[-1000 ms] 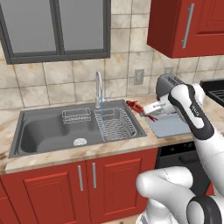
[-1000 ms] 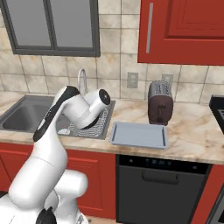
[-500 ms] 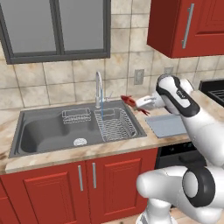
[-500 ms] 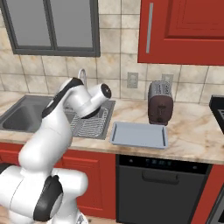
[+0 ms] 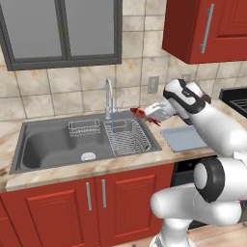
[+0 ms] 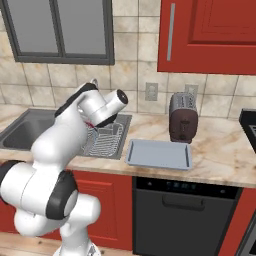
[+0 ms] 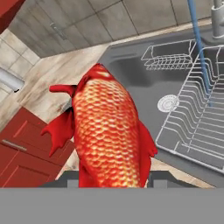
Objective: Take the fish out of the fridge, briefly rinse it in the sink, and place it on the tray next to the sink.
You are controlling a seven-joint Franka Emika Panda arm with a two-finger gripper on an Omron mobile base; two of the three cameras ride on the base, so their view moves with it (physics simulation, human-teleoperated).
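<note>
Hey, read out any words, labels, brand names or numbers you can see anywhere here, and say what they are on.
None: no readable text in any view.
The toaster, tray, fish, sink and the dark appliance front below the counter carry no lettering.

Red-orange scaly fish [image 7: 109,131] — gripped in the tool [image 5: 144,115] — above the sink [image 5: 58,144] rim.

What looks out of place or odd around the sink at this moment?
Nothing is spilled or damaged. The faucet is running a thin stream into the sink, and the fish is held in the air beside it, not under the water.
</note>
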